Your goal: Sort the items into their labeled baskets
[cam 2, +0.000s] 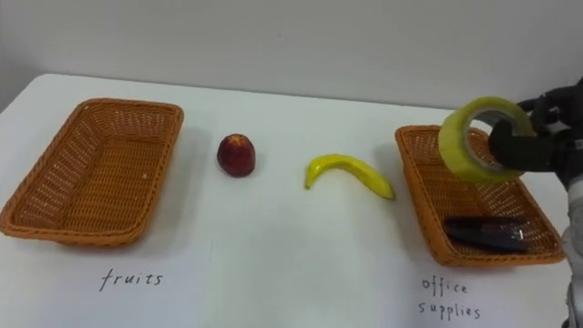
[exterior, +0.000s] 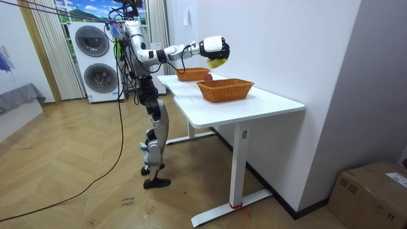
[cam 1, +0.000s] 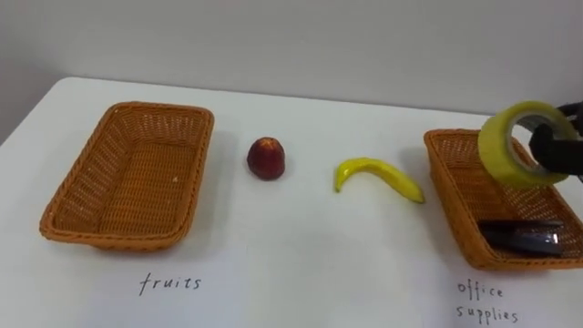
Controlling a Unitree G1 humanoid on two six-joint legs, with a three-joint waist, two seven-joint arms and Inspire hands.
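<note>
My right hand [cam 1: 557,151] is shut on a roll of yellow tape [cam 1: 497,146], which hangs tilted above the far part of the office supplies basket [cam 1: 449,196] at the table's right. A dark flat object [cam 1: 523,236] lies in that basket's near end. Between the baskets, a yellow banana [cam 1: 377,173] and a red apple [cam 1: 266,158] lie on the white table. The fruits basket [cam 1: 118,239] at the left holds nothing. In the room view I stand at the table's long side with the right hand [exterior: 213,46] stretched out over it.
Handwritten labels on the table [cam 1: 301,264] mark the fruits basket and the office supplies basket along the near edge. A grey wall runs close behind the table's far edge.
</note>
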